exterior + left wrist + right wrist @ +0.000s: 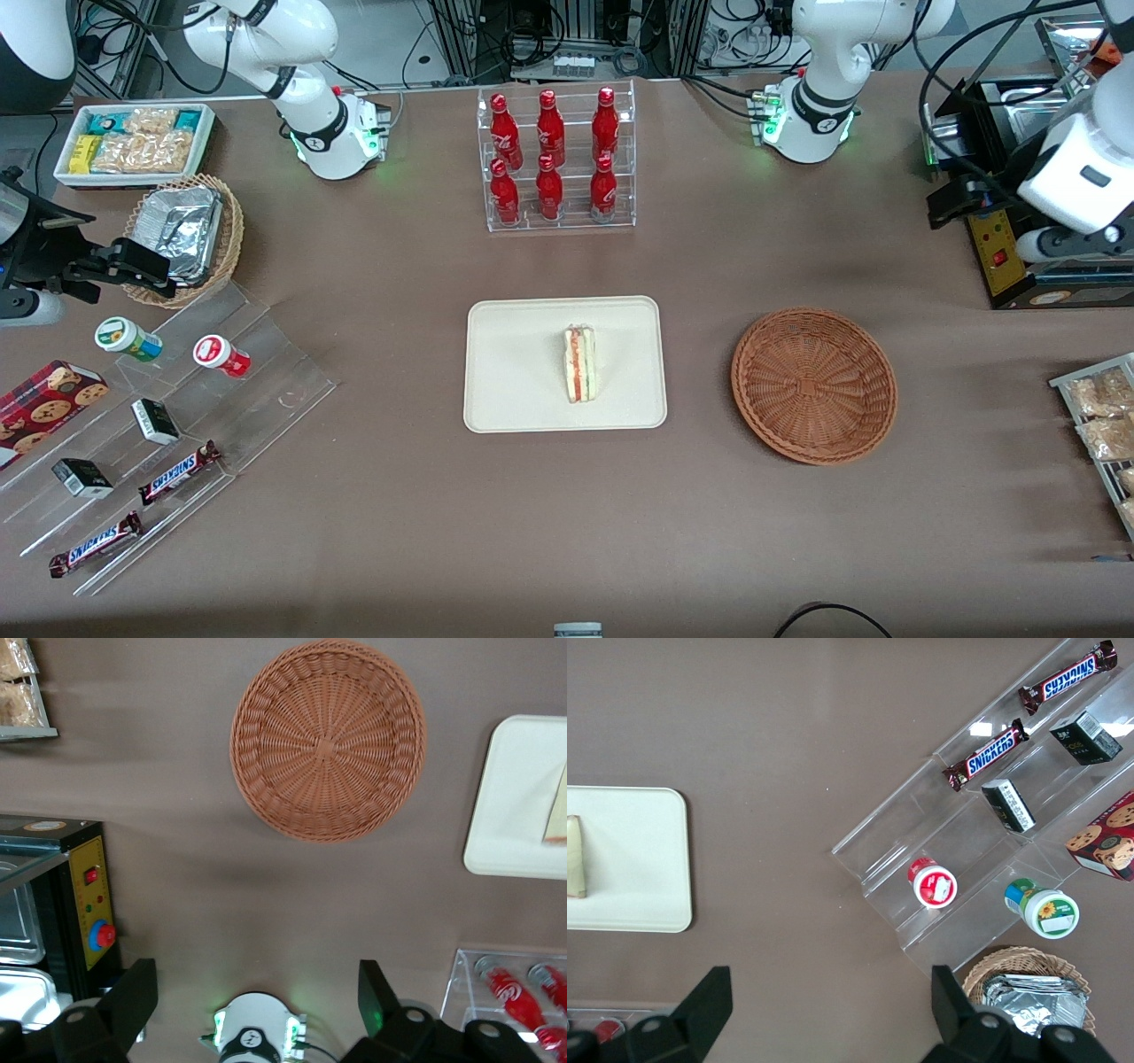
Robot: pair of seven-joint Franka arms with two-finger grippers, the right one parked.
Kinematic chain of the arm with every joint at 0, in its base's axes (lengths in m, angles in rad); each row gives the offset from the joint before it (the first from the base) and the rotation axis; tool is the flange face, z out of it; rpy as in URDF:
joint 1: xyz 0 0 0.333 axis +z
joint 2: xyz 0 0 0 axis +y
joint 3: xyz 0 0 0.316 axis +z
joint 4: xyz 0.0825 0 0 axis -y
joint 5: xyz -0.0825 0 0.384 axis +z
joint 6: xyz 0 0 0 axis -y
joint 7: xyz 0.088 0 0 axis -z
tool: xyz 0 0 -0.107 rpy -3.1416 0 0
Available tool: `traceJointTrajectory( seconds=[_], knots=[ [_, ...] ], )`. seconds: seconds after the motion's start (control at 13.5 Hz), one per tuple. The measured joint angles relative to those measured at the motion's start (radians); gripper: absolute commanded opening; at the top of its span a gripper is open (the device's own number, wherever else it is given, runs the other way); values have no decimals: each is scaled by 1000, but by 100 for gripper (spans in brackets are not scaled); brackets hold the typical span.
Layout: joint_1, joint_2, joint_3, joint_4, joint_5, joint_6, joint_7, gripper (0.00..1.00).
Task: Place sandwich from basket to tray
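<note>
The sandwich (580, 363) lies on the cream tray (523, 390) in the middle of the table; its filling edge faces up. It also shows in the left wrist view (558, 811) on the tray (509, 797), and in the right wrist view (574, 855). The reddish-brown basket (813, 385) stands beside the tray toward the working arm's end, and it is empty (328, 740). My left gripper (957, 202) is raised at the working arm's end of the table, well apart from the basket and tray. It is open and holds nothing (255, 979).
A clear rack of red bottles (560, 159) stands farther from the front camera than the tray. A black device with a yellow panel (997, 248) and a rack of snack bags (1099, 416) are at the working arm's end. Acrylic steps with snacks (168, 425) are at the parked arm's end.
</note>
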Motion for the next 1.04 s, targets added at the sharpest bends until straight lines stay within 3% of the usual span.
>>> traceJointTrajectory(
  seconds=[0.52,1.04],
  knots=[
    [-1,-91,89,-83,-13,1,165,100],
    [-5,-93,90,-95,-17,13,80,100]
  ],
)
